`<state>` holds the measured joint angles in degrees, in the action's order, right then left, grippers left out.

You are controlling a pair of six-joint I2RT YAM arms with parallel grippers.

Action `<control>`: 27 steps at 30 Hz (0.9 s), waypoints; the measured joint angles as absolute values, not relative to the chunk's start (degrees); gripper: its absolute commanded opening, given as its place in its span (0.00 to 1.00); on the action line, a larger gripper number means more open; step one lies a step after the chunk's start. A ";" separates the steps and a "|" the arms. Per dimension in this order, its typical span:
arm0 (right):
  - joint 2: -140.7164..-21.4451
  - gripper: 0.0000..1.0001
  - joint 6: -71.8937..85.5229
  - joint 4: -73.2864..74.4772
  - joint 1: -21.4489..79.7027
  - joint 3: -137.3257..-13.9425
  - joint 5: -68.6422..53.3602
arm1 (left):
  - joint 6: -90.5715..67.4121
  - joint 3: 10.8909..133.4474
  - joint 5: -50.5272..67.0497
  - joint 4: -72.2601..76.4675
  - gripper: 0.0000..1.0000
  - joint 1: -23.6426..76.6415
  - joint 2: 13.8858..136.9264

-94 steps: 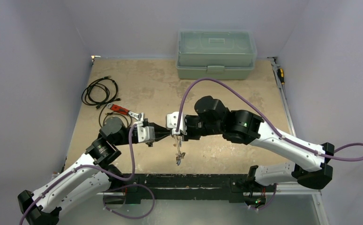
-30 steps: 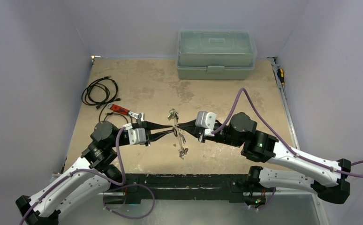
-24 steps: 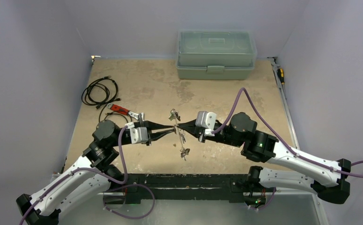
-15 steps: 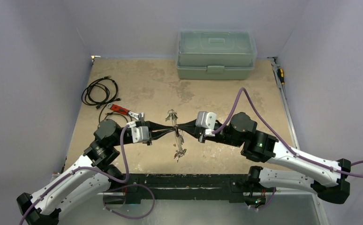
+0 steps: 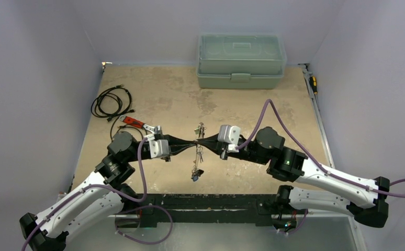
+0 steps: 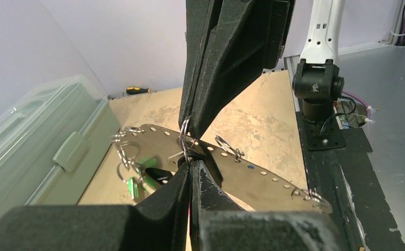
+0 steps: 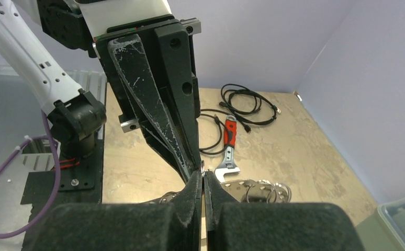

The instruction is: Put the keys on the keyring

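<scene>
The keyring (image 6: 183,133) hangs in the air over the middle of the desk (image 5: 252,104), pinched from both sides. The left gripper (image 5: 193,142) has its fingers closed on it, and the right gripper (image 5: 201,141) has its fingers closed on the thin wire opposite, tips almost touching. A metal strip with holes (image 6: 252,177) and several smaller rings hang with it. Some keys (image 6: 137,180), green-headed and dark ones among them, dangle from those rings, so much of the threading looks done. No loose key shows on the desk from above, though the arms hide part of it. What seems left is a last key or closing the loop; I cannot tell which.
</scene>
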<state>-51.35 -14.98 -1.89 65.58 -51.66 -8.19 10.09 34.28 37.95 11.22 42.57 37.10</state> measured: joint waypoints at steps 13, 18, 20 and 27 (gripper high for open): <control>-52.66 0.00 -13.47 -8.69 65.56 -49.45 -5.93 | 10.22 34.28 38.11 11.00 0.00 42.54 37.43; -52.69 0.00 -13.26 -8.64 65.56 -49.45 -5.45 | 10.81 34.28 37.63 10.02 0.22 42.54 36.51; -52.66 0.00 -13.08 -8.64 65.56 -49.41 -5.45 | 11.16 34.28 37.36 9.78 0.25 42.54 36.01; -52.66 0.00 -13.04 -8.12 65.56 -49.36 -5.48 | 11.60 34.28 36.12 9.39 0.30 42.54 34.24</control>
